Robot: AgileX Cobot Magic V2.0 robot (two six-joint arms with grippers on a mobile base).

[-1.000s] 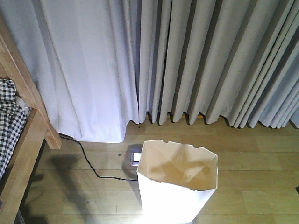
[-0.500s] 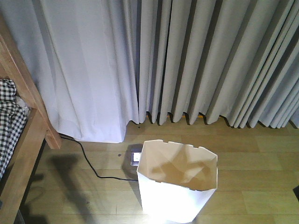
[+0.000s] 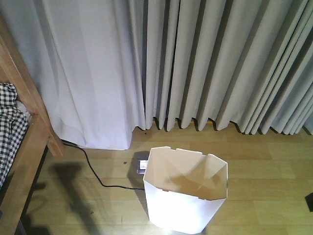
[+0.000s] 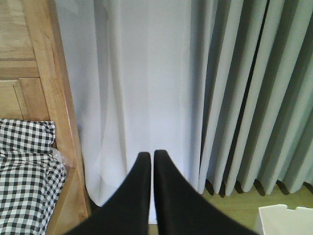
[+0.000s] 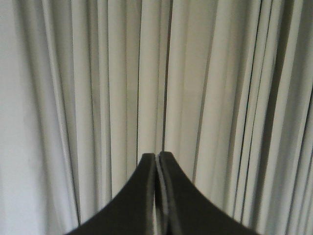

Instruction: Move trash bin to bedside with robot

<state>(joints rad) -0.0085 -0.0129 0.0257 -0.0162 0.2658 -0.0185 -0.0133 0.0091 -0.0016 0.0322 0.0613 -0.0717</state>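
Trash bin (image 3: 186, 196) is not in either of my grippers. My left gripper (image 4: 149, 154) has its two black fingers pressed nearly tip to tip, a hairline slit between them, with nothing held. My right gripper (image 5: 157, 155) is likewise closed, fingers flush, with nothing held; it faces only the pleated curtain (image 5: 122, 88).

Beyond the left gripper hangs the pale curtain (image 4: 161, 83). To its left stands the wooden bed frame (image 4: 46, 88), with checked bedding (image 4: 27, 171) below it. A corner of the bin's white rim (image 4: 286, 213) shows at the lower right of that view, well apart from the fingers.

In the front view, the bin stands upright on the wooden floor (image 3: 264, 176), its notched angular rim open upward. Bare floor separates it from the bed frame (image 3: 29, 132) at the left edge. A black cable (image 3: 93, 171) crosses that floor from the curtain hem toward a small grey-topped block (image 3: 142, 164) just behind the bin's left rim. Open floor lies to the bin's right and between the bin and the curtain hem.
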